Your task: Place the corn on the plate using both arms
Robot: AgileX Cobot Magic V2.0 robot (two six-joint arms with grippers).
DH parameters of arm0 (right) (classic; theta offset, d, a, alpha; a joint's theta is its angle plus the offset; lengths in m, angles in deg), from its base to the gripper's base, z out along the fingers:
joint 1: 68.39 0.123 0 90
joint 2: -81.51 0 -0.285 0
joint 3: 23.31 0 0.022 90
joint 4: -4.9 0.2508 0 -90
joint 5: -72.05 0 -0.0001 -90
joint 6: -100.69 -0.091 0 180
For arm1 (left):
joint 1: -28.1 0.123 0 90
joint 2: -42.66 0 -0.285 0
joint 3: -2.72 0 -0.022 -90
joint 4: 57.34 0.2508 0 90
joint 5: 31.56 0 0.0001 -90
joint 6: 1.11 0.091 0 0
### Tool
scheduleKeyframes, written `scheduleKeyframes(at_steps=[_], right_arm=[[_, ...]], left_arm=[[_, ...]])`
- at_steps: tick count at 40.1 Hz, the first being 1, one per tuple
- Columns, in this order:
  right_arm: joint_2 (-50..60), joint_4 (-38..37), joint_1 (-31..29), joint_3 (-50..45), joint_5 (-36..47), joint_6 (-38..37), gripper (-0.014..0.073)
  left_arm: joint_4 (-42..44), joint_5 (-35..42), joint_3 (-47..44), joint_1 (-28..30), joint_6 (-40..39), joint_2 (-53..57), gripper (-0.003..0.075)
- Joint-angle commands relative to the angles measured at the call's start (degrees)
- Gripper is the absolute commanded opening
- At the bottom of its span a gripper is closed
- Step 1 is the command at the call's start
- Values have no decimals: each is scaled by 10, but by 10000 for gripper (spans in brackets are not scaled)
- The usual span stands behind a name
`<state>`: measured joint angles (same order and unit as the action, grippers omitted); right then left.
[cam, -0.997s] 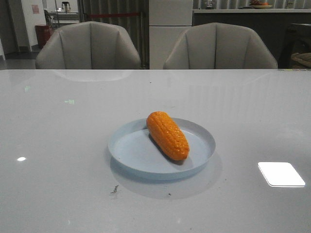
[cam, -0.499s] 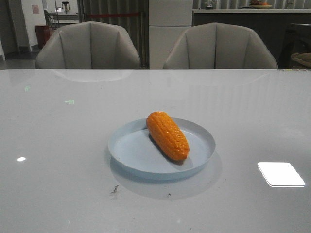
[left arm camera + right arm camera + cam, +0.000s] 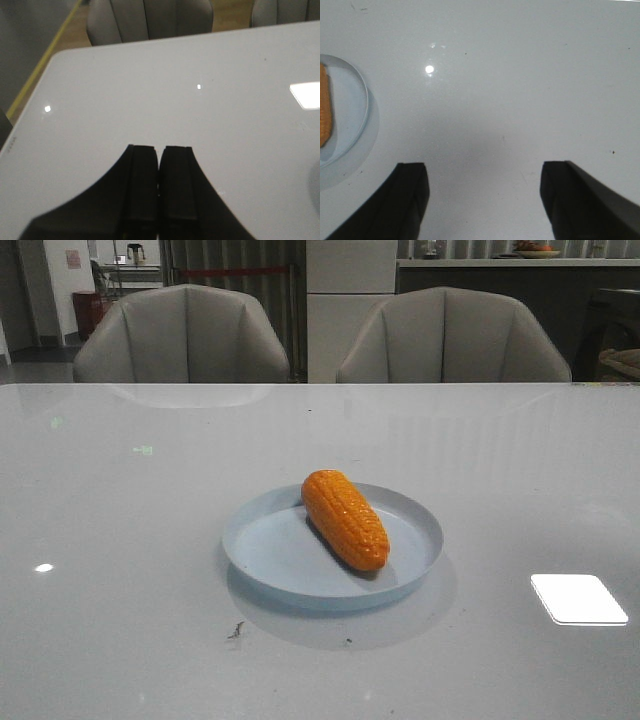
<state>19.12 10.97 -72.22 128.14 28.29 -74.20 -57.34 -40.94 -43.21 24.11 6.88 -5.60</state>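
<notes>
The orange corn [image 3: 345,519] lies slantwise on the pale blue plate [image 3: 270,550] in the middle of the table. Neither arm shows in the front view. In the right wrist view the plate's rim [image 3: 364,107] and one end of the corn [image 3: 324,107] show at the edge, well away from my right gripper [image 3: 485,172], which is open and empty above bare table. My left gripper [image 3: 160,152] is shut and empty above bare table; the corn is out of that view.
Two grey chairs [image 3: 182,335] [image 3: 452,337] stand behind the table's far edge. The table's corner and its edge [image 3: 70,50] show in the left wrist view. Bright light reflections [image 3: 578,598] lie on the glossy top.
</notes>
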Motion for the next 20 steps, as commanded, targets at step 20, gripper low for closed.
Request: scheduleKeyframes(at_steps=[20], right_arm=[[8,4,-5,16,31,6,575]], left_arm=[[0,172,-314,-4,-3,366,94]])
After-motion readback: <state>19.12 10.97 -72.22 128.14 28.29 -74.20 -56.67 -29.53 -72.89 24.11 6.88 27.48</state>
